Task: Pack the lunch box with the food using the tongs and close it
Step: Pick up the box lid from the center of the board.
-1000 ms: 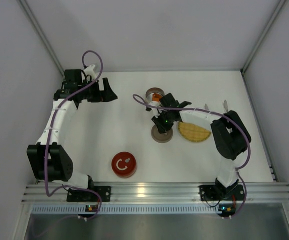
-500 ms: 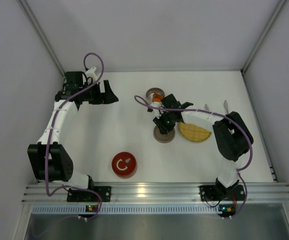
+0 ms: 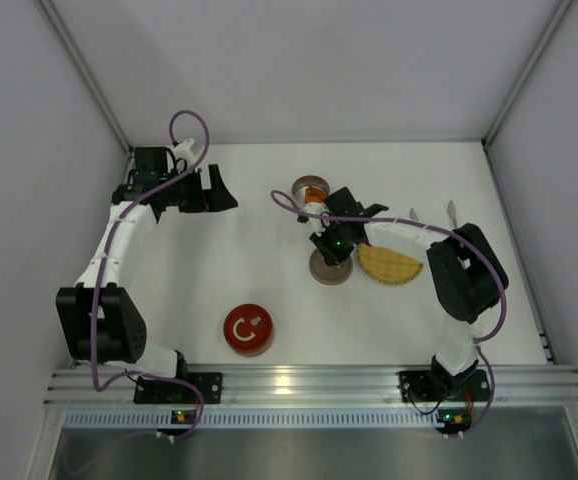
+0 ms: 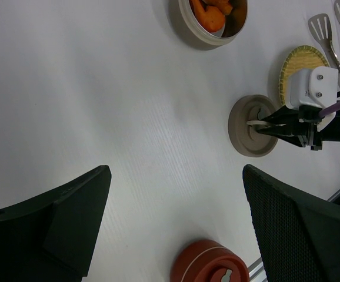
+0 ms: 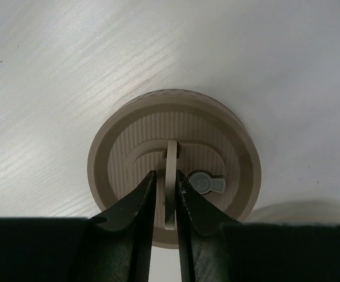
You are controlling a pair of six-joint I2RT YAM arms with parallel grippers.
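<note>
The lunch box is an open round tin [image 3: 299, 186] at the back centre, with orange food lumps [image 4: 208, 14] inside it. Its beige lid [image 5: 117, 147] lies flat on the table nearer me, beside the yellow woven plate [image 3: 389, 264]. My right gripper [image 5: 166, 191] is down on that lid, shut on its upright handle [image 5: 170, 158]. The silver tongs [image 4: 321, 24] lie behind the plate, partly hidden by the right arm. My left gripper [image 3: 216, 190] hangs open and empty over the far left of the table.
A red round tin with a keyhole-marked lid [image 3: 248, 329] stands near the front, left of centre. White walls close in the table on the left, back and right. An aluminium rail [image 3: 309, 381] runs along the near edge.
The right gripper's jaws have closed in on the lid's handle and the wrist has shifted slightly. The left gripper has drifted a little. The lid has slid slightly to the right with the right gripper; tins and plate stay put.
</note>
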